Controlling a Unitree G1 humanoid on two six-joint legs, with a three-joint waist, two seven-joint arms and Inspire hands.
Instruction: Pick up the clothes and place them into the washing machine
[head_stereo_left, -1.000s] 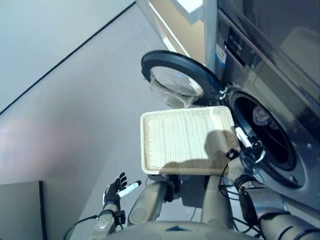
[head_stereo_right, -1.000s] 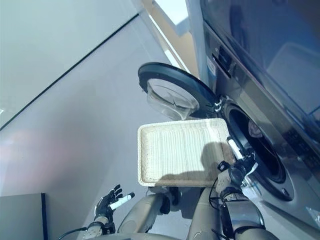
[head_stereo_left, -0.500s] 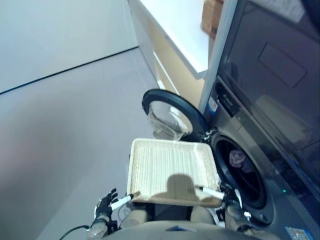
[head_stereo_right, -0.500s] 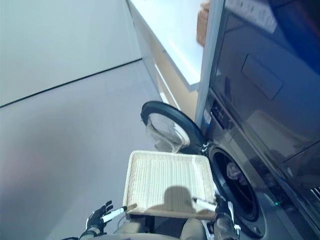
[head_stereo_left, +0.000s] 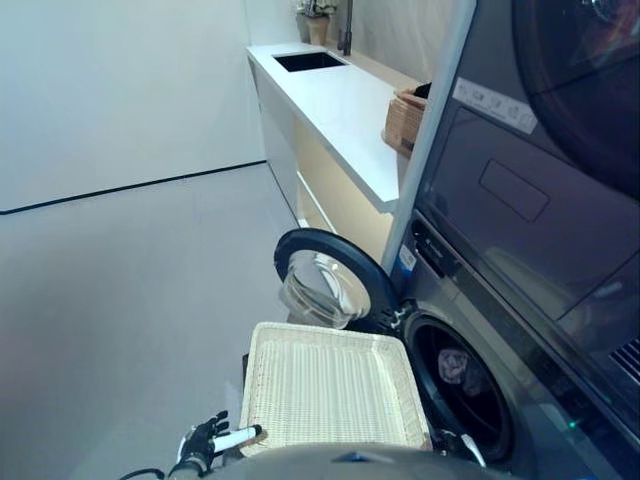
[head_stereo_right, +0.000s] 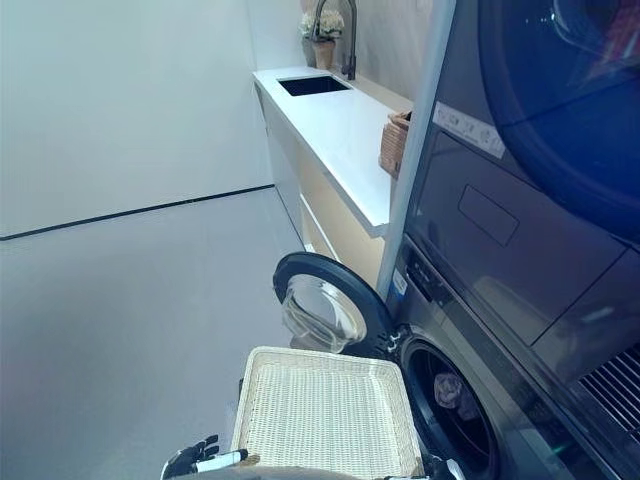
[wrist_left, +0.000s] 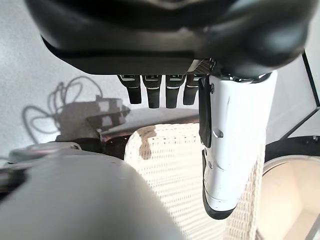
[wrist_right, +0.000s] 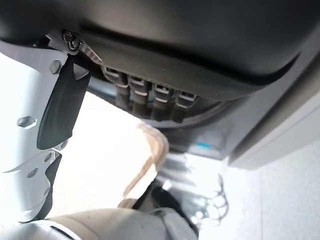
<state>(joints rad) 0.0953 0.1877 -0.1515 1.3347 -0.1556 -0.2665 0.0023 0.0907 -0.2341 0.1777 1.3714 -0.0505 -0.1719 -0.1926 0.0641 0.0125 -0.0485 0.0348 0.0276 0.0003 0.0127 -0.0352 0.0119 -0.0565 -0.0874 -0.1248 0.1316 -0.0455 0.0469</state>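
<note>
Washing machine (head_stereo_left: 480, 400) at lower right of the frame, with clothes (head_stereo_left: 452, 366) inside its drum. Its open door (head_stereo_left: 325, 280) stands to the left. A basket (head_stereo_left: 330, 388) lies before the opening, lower centre. A counter (head_stereo_left: 335, 100) with a sink (head_stereo_left: 310, 61) runs behind, upper centre.

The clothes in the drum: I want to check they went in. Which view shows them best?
The left eye view: the clothes show as a bundle inside the washing machine drum. The right eye view shows them too, near its lower edge. Neither wrist view shows them, only the wicker tray.
</note>
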